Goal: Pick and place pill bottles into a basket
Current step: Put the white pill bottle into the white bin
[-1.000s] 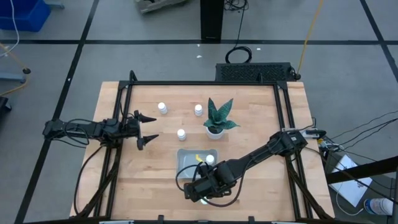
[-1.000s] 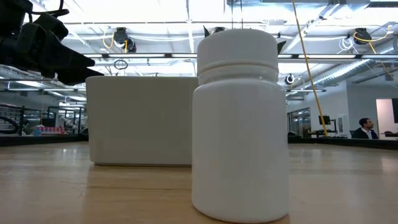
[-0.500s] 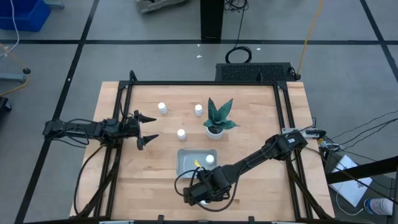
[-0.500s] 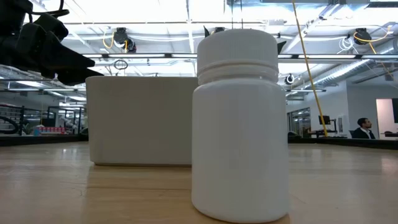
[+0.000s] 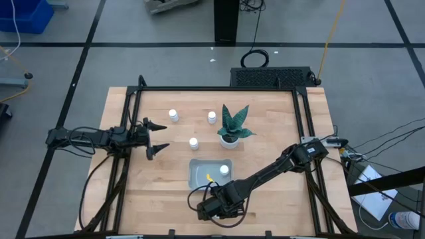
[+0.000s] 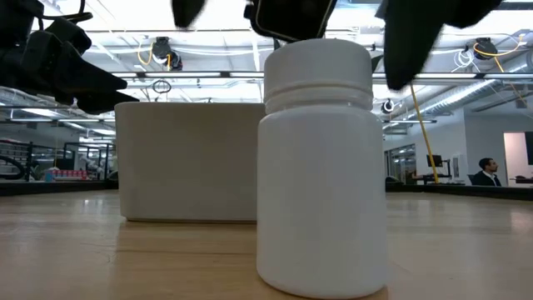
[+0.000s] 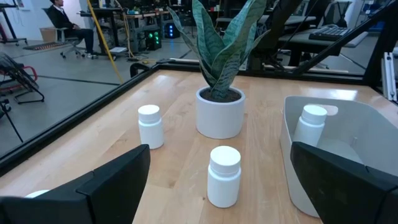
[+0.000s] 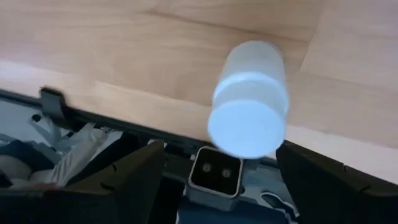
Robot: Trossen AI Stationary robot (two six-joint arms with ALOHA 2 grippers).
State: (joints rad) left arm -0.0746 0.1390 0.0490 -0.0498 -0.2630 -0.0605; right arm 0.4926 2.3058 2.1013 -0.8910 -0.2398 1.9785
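Note:
Three white pill bottles stand on the wooden table at the far left [image 5: 173, 115], beside the plant [image 5: 212, 117] and in the middle [image 5: 194, 142]. Another bottle [image 5: 224, 170] stands in the grey-blue basket [image 5: 199, 174]. The last bottle [image 6: 321, 167] stands upright at the table's near edge; it also shows in the right wrist view [image 8: 249, 102]. My right gripper [image 5: 211, 209] is open just above it, one finger [image 6: 408, 42] on either side of its cap, touching nothing. My left gripper [image 5: 158, 136] is open and empty at the table's left.
A potted plant [image 5: 231, 126] in a white pot stands behind the basket. A black frame runs round the table's edge [image 5: 219, 88]. The basket's wall [image 6: 191, 162] stands right behind the near bottle. A person sits far off in the room [image 6: 490, 172].
My right gripper has gone toward the table's near edge and come down over the bottle standing there. Its open fingers now show at the top of the low view on either side of the cap. The bottle has stayed put.

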